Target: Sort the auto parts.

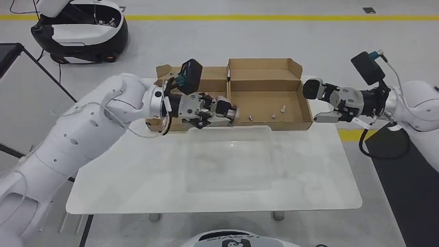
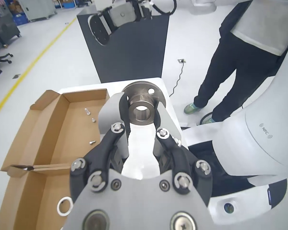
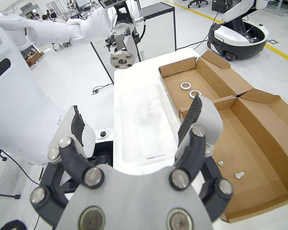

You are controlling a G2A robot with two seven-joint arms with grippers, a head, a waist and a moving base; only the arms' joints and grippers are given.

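top view: left tool (image 1: pixel 230 113) clenched on a steel flange (image 2: pixel 144 89), raised off the worktop (image 1: pixel 206 192) beside the cardboard box (image 1: pixel 264 65) divider.
right tool (image 3: pixel 137 105): released, holding nothing, just past the box's bolt end.
rings (image 3: pixel 185 86): two, lying flat in one compartment.
bolts (image 3: pixel 240 175): three, loose in the other compartment.

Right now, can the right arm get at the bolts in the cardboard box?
Probably yes. The right claw is open and empty at the end of the cardboard box; the bolts lie loose on its open floor with nothing over them. It would only need to clear the box's wall.
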